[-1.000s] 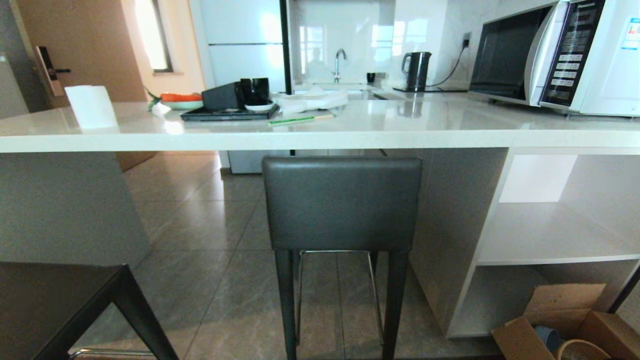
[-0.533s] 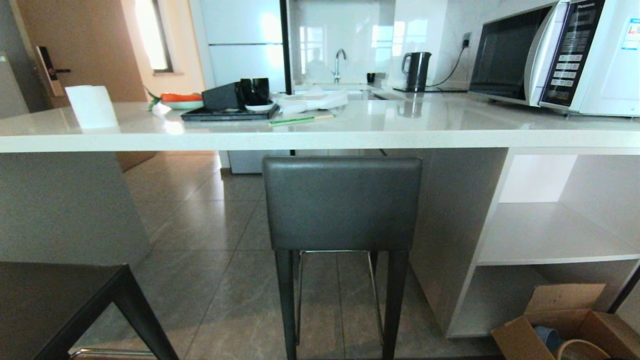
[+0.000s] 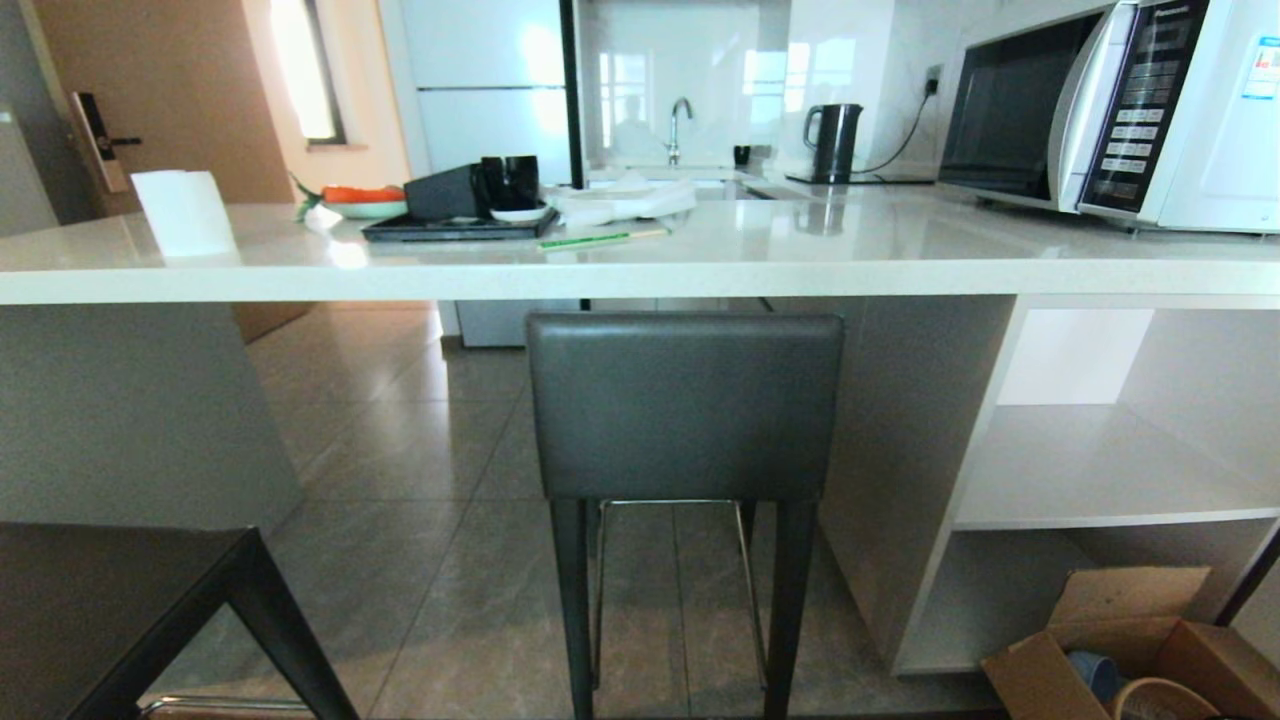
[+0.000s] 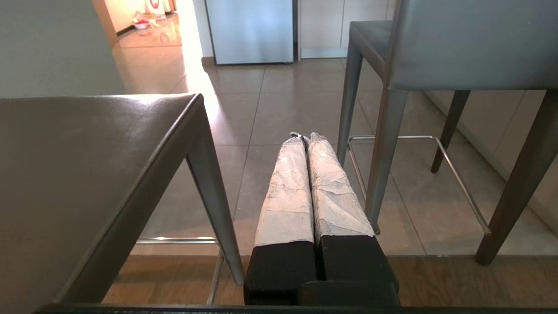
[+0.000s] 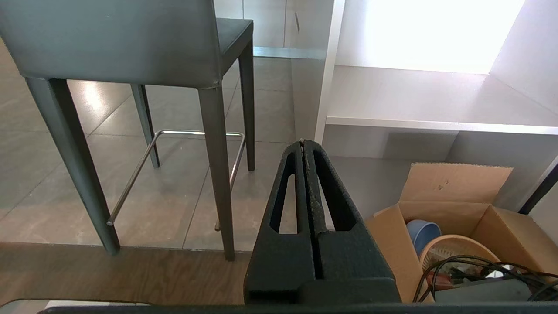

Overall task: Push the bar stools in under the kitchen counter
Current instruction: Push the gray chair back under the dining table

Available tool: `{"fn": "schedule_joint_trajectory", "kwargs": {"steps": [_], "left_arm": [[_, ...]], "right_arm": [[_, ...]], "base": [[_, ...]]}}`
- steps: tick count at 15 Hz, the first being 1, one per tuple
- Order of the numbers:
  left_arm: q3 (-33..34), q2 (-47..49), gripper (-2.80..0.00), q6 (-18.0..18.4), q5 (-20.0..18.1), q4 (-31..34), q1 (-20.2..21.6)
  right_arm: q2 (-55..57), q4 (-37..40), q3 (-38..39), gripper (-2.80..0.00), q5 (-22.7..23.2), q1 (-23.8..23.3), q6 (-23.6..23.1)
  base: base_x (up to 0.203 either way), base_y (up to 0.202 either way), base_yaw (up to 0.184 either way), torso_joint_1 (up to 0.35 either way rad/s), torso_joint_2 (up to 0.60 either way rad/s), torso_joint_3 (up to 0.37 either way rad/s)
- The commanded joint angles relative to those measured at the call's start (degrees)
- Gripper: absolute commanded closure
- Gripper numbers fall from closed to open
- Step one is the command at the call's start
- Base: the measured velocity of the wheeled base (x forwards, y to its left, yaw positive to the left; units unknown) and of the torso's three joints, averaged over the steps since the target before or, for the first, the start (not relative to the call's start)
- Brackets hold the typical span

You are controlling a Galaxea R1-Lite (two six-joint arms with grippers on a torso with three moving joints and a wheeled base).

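The left end effector (image 4: 305, 137) has its two white-wrapped fingers (image 4: 287, 187) pressed together, closed on nothing. It hangs low over the tiled floor (image 4: 279, 109) in the gap between the two bar stools. To its left, close by, is the dark square seat of the nearer bar stool (image 4: 78, 174), whose front leg and thin metal footrest lie just beside the fingers. To its right and a little ahead stands the second bar stool (image 4: 462, 43), with its dark grey backrest facing the end effector and its footrest near the fingertips without touching them.

The right end effector (image 5: 304, 141) is also closed and empty, its black fingers (image 5: 331, 196) meeting along their length. It sits low, to the right of that same second bar stool, well clear of its legs. Ahead of it are the white open shelf cubbies (image 5: 414, 126); just to its right an open cardboard box (image 5: 453, 192) rests on the floor, holding a blue cup (image 5: 420, 233), a woven basket (image 5: 453, 253) and dark cables.

In the head view, neither end effector appears. The second bar stool stands at the edge of the kitchen counter's white surface (image 3: 700, 260), backrest just below the slab, between the grey side panel and the cubbies. Only a corner of the nearer bar stool's seat shows at lower left, standing apart from the counter. On the surface are a microwave (image 3: 1100, 110), a black tray (image 3: 450, 228) and a paper towel roll (image 3: 183, 212).
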Motion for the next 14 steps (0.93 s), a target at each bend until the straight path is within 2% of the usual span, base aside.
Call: {"fn": "schedule_joint_trajectory", "kwargs": {"steps": [1,5,14], "left_arm": [[0.5,0.0,0.0,-0.2,0.1,0.0,0.0],[0.5,0.0,0.0,-0.8,0.1,0.0,0.0],[0.5,0.0,0.0,-0.9,0.2,0.0,0.0]], "right_arm": [[0.1,0.0,0.5,0.0,0.0,0.0,0.0],[0.1,-0.1,0.5,0.0,0.0,0.0,0.1],[0.1,-0.1,0.5,0.0,-0.4,0.0,1.3]], "base": [[0.0,0.0,0.0,0.0,0.0,0.0],[-0.034,0.0,0.001,0.004,0.0,0.0],[-0.197,0.0,-0.001,0.001,0.0,0.001]]}}
